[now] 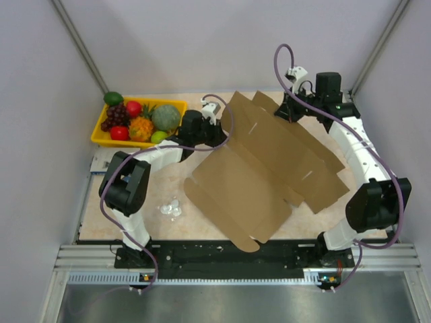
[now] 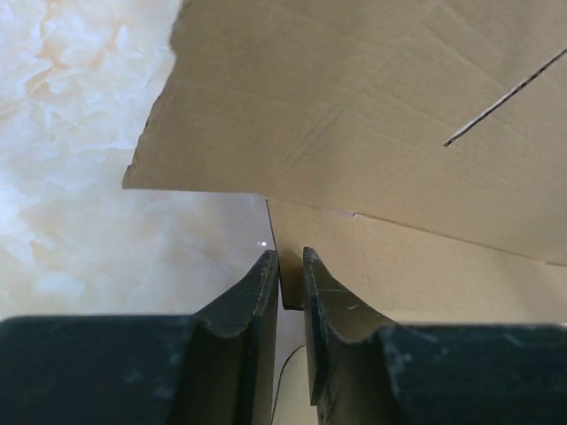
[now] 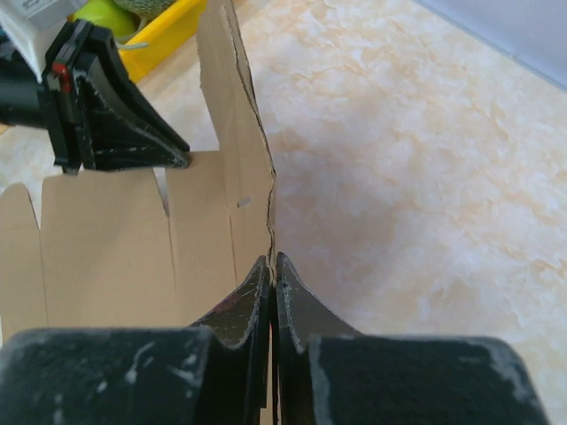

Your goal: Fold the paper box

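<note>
The paper box (image 1: 262, 175) is a plain brown die-cut cardboard sheet with flaps and rounded tabs. Its front part lies on the table and its back part is raised. My left gripper (image 1: 219, 131) is slightly open at the box's left back edge; in the left wrist view its jaws (image 2: 291, 266) are around a cardboard corner below a wide flap (image 2: 354, 115). My right gripper (image 1: 286, 111) is shut on the back edge; in the right wrist view (image 3: 273, 266) it pinches an upright panel (image 3: 115, 248). The left arm's fingers (image 3: 124, 133) show there too.
A yellow tray (image 1: 176, 103) with fruit stands at the back left, just left of the left gripper. A small clear wrapper (image 1: 171, 209) lies on the table near the left arm. A small packet (image 1: 100, 161) lies at the left edge. Grey walls close in on three sides.
</note>
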{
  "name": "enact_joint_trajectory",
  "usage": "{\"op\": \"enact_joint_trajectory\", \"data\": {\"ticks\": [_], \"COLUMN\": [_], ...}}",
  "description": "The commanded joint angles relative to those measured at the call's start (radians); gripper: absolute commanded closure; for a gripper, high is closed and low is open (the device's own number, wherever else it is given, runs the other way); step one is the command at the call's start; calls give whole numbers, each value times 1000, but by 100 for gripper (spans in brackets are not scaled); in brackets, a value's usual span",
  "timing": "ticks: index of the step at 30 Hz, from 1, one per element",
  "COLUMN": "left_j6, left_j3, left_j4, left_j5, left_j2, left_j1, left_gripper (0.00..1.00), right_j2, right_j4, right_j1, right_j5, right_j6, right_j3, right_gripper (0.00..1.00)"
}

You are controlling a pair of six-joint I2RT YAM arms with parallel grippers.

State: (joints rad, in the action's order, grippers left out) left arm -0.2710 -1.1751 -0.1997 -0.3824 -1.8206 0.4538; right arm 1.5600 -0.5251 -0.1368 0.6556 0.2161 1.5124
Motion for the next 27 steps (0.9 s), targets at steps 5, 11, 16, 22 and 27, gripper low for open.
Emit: {"op": "enact_joint_trajectory", "data": {"ticks": [5, 11, 16, 22, 27], "left_j6": [-31, -59, -50, -16, -14], "left_j3": [38, 0, -34, -127, -150], "left_j4": [-175, -61, -11, 61, 60], "left_j5": [-30, 16, 0, -81, -166], "left_j2": [-11, -37, -78, -167, -212], "left_j1": [42, 42, 39, 22, 6], "left_gripper": [84, 58, 52, 47, 44], "right_j2": [-29, -25, -20, -20, -25], "right_j4": [33, 36, 36, 34, 34], "right_j1": [-138, -142, -142, -141, -133], "right_j5": [-260, -295, -223, -169, -133], "right_j6": [-103, -110, -101, -87, -75], "right_j3": [-44, -66, -69, -72, -61], "right_gripper": [100, 100, 100, 100, 100]}}
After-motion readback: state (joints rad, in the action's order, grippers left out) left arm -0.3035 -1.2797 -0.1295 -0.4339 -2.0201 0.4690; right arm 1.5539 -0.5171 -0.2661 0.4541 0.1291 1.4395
